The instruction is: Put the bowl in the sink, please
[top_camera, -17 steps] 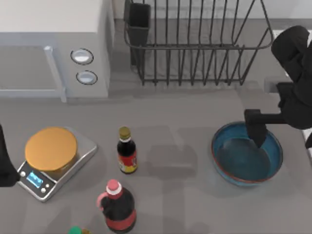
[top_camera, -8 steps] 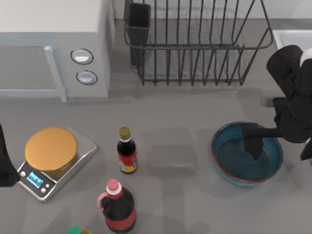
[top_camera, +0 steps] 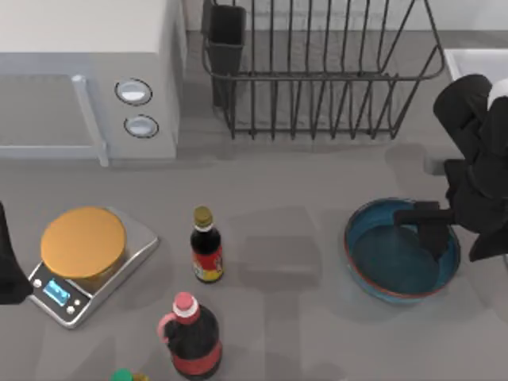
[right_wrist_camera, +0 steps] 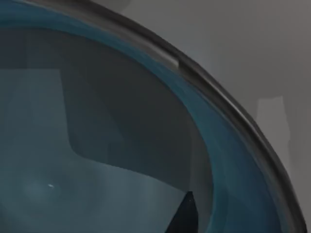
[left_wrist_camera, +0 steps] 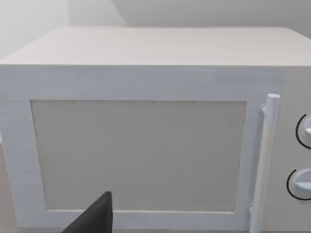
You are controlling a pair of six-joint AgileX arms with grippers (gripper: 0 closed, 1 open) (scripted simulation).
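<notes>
A: Start with the big things. Where does everything sit?

B: The table point(top_camera: 302, 182) carries a white microwave point(top_camera: 87, 79) at the top view's far left and a black wire dish rack point(top_camera: 317, 71) in the middle at the back. The sink point(top_camera: 476, 62) is a pale corner at the far right edge, beyond the rack. The bowl point(top_camera: 402, 250) rests on the table at the right, well short of the sink.

A: And the arms?

B: The right gripper point(top_camera: 435, 236) hangs over the bowl's right inner wall, near the rim. I cannot tell whether its fingers are apart or together. The left arm point(top_camera: 9, 262) is parked at the left edge, facing the microwave.

A: How should the grasp go?

B: I'd judge it should straddle the rim, one finger inside and one outside, close firmly, then lift level before carrying it back and right.

A: Anything readable?

B: The two sauce bottles point(top_camera: 205, 246) carry red labels, and the scale point(top_camera: 83, 262) has a lit display, but no writing on them is legible.
</notes>
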